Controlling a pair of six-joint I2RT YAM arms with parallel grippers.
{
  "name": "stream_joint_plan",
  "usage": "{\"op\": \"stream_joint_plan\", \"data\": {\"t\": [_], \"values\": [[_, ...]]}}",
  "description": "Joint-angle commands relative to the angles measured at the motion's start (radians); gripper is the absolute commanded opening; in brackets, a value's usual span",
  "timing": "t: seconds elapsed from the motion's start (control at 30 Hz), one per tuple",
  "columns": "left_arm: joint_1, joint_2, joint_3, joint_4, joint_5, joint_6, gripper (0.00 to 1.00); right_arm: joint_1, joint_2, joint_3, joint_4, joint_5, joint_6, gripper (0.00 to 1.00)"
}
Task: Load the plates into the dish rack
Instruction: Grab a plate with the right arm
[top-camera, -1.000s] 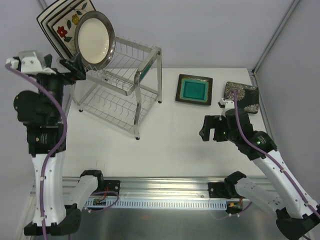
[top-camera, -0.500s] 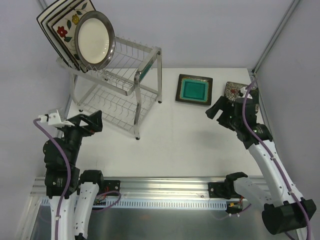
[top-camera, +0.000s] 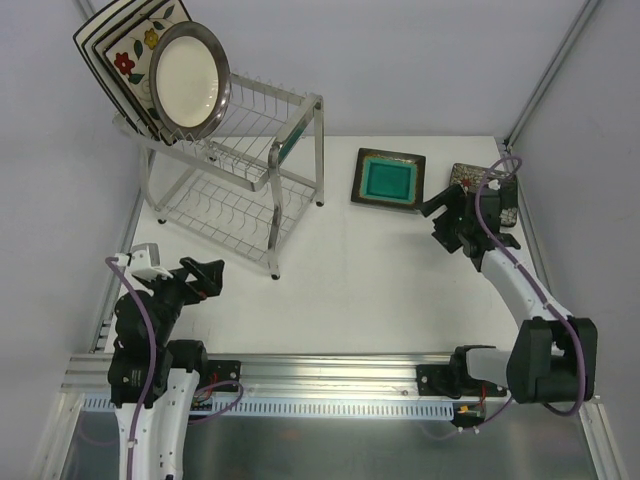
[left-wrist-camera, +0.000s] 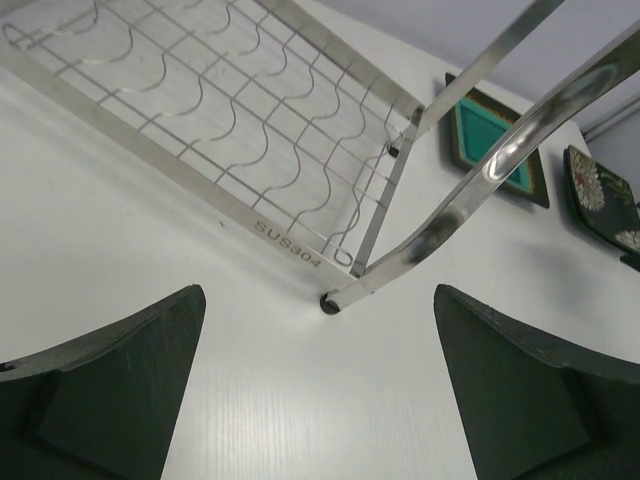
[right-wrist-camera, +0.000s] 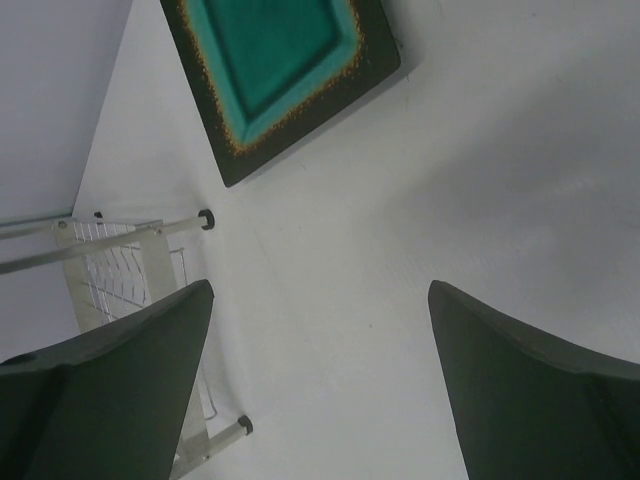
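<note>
My left fingers (top-camera: 208, 274) are spread wide and hold nothing. They hang well above the desk (top-camera: 350, 270) on my near left side, pointing at the dish rack (top-camera: 240, 170). From the left wrist, the foot of the rack's nearest leg sits on the desk just ahead, about midway between the two finger pads, and the lower wire shelf runs off to the upper left.

My right fingers (top-camera: 437, 207) are also wide apart with nothing between them. They are at the far right of the desk, beside the teal-centred dark plate (top-camera: 388, 180), which lies flat and apart from the rack. From the right wrist, that plate lies ahead of the fingers, which don't touch it. The dark plate with white blooms (top-camera: 463, 176) lies flat to the right of the teal one, partly hidden under my right arm.

On the rack's upper tier, at its far left end, the round cream plate (top-camera: 190, 80) stands on edge in front. The flowered square plate (top-camera: 130, 55) leans behind it, and behind that are more square rims (top-camera: 84, 40) that I can't tell apart.
</note>
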Motion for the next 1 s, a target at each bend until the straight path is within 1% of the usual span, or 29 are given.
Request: {"op": "stream_joint_plan", "data": {"t": [0.0, 0.03, 0.17, 0.33, 0.47, 0.5, 0.6, 0.63, 0.8, 0.87, 0.97], "values": [[-0.009, -0.011, -0.042, -0.009, 0.065, -0.011, 0.99, -0.017, 0.086, 0.002, 0.189, -0.004, 0.076, 0.93], [-0.009, -0.02, -0.06, -0.009, 0.073, -0.015, 0.99, -0.022, 0.11, 0.008, 0.23, -0.006, 0.088, 0.93], [-0.009, -0.029, -0.074, -0.007, 0.081, -0.023, 0.99, -0.037, 0.24, 0.038, 0.292, -0.012, 0.119, 0.93], [-0.009, -0.061, -0.077, -0.007, 0.042, -0.012, 0.99, -0.037, 0.398, 0.086, 0.375, -0.003, 0.129, 0.91], [-0.009, -0.071, -0.08, -0.007, 0.029, -0.012, 0.99, -0.037, 0.494, 0.123, 0.419, 0.016, 0.134, 0.89], [-0.009, -0.098, -0.08, -0.007, 0.026, -0.012, 0.99, -0.037, 0.512, 0.138, 0.435, 0.017, 0.139, 0.89], [-0.009, -0.092, -0.08, -0.006, 0.019, -0.012, 0.99, -0.037, 0.577, 0.161, 0.478, 0.028, 0.154, 0.85], [-0.01, -0.089, -0.08, -0.007, 0.016, -0.012, 0.99, -0.039, 0.593, 0.167, 0.481, 0.028, 0.157, 0.82], [-0.007, -0.081, -0.08, -0.007, 0.006, -0.014, 0.99, -0.039, 0.688, 0.213, 0.508, 0.032, 0.159, 0.77], [-0.01, -0.083, -0.08, -0.007, 0.004, -0.014, 0.99, -0.042, 0.716, 0.221, 0.507, 0.046, 0.162, 0.7], [-0.009, -0.081, -0.082, -0.007, 0.002, -0.014, 0.99, -0.044, 0.758, 0.242, 0.511, 0.033, 0.168, 0.66]]}}
